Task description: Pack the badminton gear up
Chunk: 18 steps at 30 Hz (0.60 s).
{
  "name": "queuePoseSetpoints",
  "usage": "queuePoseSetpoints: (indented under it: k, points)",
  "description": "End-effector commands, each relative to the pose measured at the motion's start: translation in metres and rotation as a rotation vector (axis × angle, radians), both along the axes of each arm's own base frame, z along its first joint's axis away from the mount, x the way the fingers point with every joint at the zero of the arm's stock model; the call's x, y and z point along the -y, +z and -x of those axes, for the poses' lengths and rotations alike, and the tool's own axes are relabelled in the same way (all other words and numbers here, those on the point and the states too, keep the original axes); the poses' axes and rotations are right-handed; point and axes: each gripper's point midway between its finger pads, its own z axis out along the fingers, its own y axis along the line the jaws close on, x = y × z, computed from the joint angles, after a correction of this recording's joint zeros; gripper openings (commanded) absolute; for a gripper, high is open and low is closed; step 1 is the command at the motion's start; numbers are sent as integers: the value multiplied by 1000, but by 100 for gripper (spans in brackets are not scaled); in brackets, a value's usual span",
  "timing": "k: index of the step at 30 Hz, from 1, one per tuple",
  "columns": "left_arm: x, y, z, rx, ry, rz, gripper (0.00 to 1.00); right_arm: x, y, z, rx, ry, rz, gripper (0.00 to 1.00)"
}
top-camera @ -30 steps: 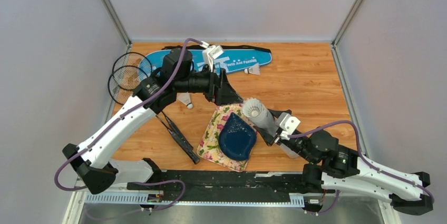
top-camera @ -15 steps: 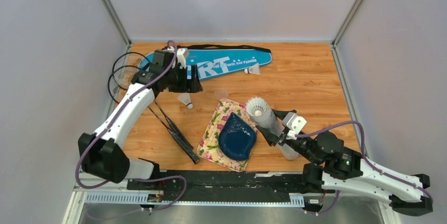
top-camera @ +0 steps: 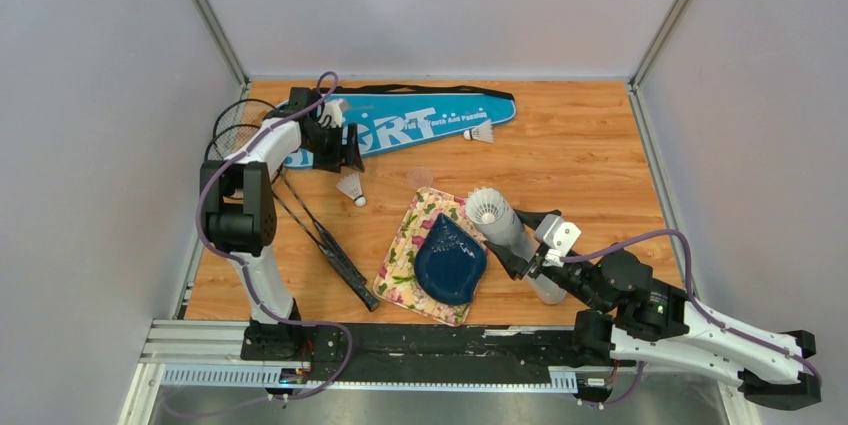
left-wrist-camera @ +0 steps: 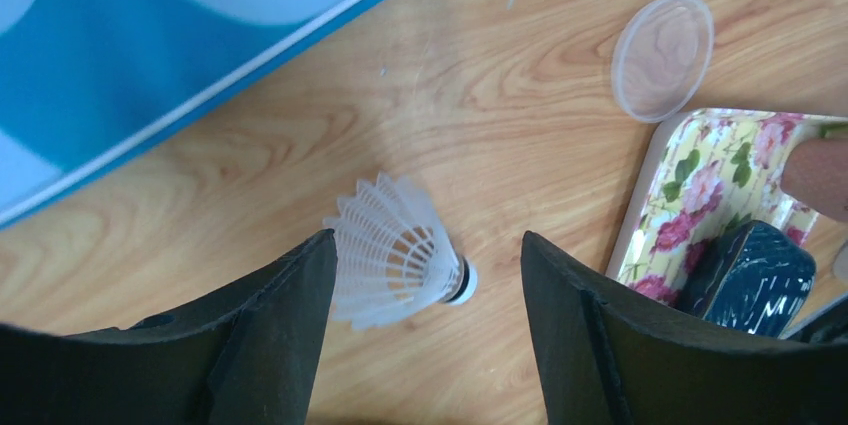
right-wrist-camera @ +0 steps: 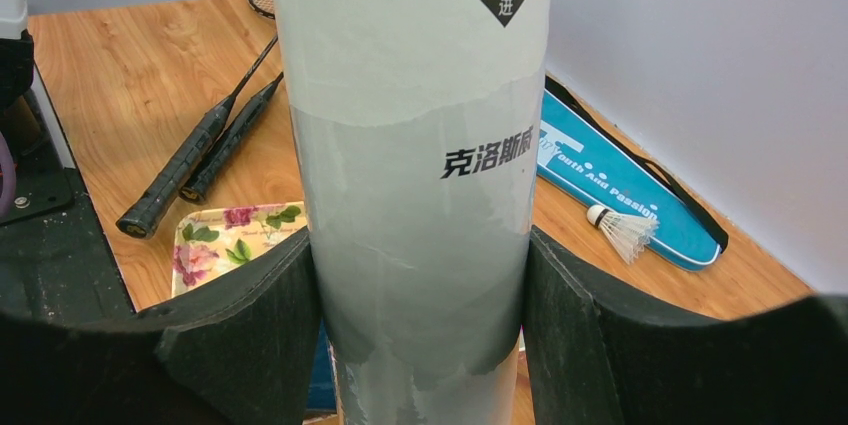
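Observation:
My right gripper (top-camera: 520,248) (right-wrist-camera: 418,245) is shut on the long white tube (top-camera: 503,228) (right-wrist-camera: 420,145), held tilted above the table; a shuttlecock (top-camera: 486,208) shows in its open top. My left gripper (top-camera: 343,152) (left-wrist-camera: 427,245) is open, hovering over a white shuttlecock (top-camera: 351,188) (left-wrist-camera: 395,250) that lies on the wood between its jaws, untouched. A second shuttlecock (top-camera: 480,132) (right-wrist-camera: 622,228) rests on the edge of the blue racket bag (top-camera: 425,120) (left-wrist-camera: 120,55) (right-wrist-camera: 620,185). Two black rackets (top-camera: 320,240) (right-wrist-camera: 200,155) lie at the left, their heads partly under my left arm.
A floral tray (top-camera: 402,250) (left-wrist-camera: 700,180) with a dark blue plate (top-camera: 450,260) (left-wrist-camera: 755,265) sits front centre, beside the tube. A clear round lid (top-camera: 421,177) (left-wrist-camera: 662,57) lies on the wood near the tray's far corner. Grey walls close in three sides.
My left arm has pulled back leftward from beside the tube's mouth to above the shuttlecock near the bag. The right gripper has kept the tube almost still.

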Motion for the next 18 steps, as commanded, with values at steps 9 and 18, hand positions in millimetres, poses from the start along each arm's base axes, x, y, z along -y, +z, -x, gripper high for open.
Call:
queuePoseSetpoints:
  k: [9,18]
  points:
    - [16,5,10,14,-88,84,59,-4,14,4,-2,27,-62,30]
    - [12,-5,32,-27,-70,-66,8,-7,11,4,-6,27,-58,30]
